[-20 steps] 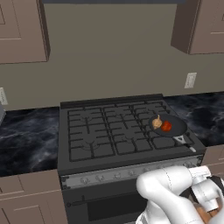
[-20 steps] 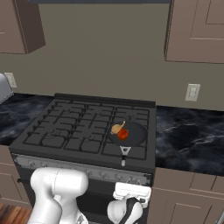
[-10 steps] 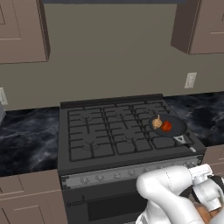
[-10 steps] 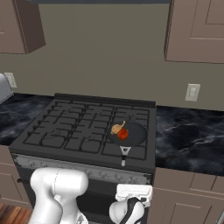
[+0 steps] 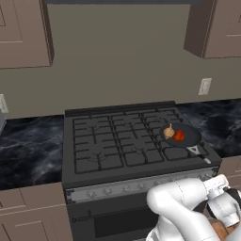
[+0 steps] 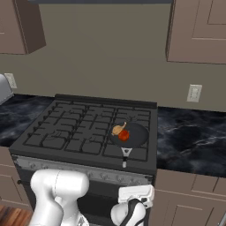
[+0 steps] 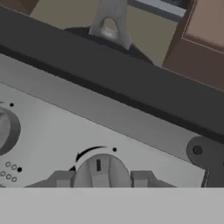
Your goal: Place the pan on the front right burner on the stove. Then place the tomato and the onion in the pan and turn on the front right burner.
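up close, tool flanks a knob — pan above.

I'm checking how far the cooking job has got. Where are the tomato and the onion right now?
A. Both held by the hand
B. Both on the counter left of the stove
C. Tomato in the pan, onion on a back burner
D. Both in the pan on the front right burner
D: the tomato and onion lie side by side in the pan, on the stove's front right burner.

Soft, even, shadowless rendered light throughout; coarse, slightly blurred pictures without glare.
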Controlling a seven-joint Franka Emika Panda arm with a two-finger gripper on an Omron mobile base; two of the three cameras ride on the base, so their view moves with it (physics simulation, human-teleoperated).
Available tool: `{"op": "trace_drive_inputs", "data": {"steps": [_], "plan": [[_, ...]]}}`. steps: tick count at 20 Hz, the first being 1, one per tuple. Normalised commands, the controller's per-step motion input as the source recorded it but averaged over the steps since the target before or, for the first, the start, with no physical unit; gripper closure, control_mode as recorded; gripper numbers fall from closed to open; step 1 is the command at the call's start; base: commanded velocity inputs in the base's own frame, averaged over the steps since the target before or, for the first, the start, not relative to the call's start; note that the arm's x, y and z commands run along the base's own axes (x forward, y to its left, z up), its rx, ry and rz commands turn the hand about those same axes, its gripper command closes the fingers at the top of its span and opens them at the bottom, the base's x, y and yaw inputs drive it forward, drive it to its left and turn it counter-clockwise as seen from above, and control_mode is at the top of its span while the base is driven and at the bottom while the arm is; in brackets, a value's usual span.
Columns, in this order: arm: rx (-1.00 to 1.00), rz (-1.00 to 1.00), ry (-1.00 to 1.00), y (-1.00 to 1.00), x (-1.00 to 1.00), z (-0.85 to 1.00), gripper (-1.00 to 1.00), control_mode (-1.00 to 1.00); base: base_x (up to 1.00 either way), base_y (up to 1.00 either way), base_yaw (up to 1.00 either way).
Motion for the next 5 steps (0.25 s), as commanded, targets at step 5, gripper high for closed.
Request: {"op": "trace_drive_inputs", "data": {"steps": [5], "plan": [[-0.23,-0.04,0.00,-0.03,0.00,-0.25,1.00,-1.00,0.00,0.00,0.00]]}}
